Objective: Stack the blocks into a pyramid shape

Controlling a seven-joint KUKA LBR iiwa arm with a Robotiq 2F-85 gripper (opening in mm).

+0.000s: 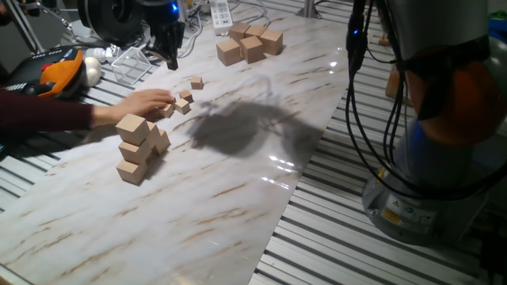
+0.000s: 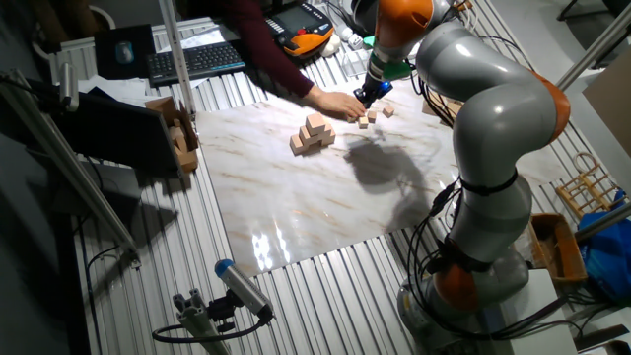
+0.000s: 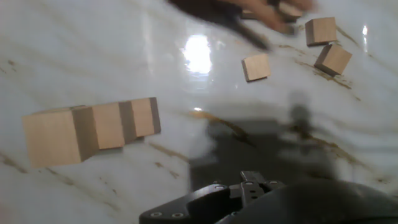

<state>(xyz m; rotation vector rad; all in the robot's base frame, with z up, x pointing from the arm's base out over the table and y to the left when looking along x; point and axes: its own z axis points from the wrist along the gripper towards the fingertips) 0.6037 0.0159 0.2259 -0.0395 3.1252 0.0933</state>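
Note:
At least four tiny tan blocks (image 1: pixel 185 96) lie loose on the marble board; they also show in the other fixed view (image 2: pixel 373 116) and at the top right of the hand view (image 3: pixel 256 66). A person's hand (image 1: pixel 146 103) reaches in from the left and touches the table beside them; whether it covers more blocks is hidden. My gripper (image 1: pixel 172 57) hangs above the board behind the blocks, apart from them, and holds nothing that I can see. Its finger gap does not show clearly. In the hand view only its dark housing (image 3: pixel 261 199) shows.
A stepped pile of medium tan cubes (image 1: pixel 139 146) stands just left of the blocks, also in the hand view (image 3: pixel 93 127). Several large tan cubes (image 1: pixel 249 41) sit at the board's far end. A clear wire tray (image 1: pixel 131 63) and an orange device (image 1: pixel 59 71) lie beyond the left edge.

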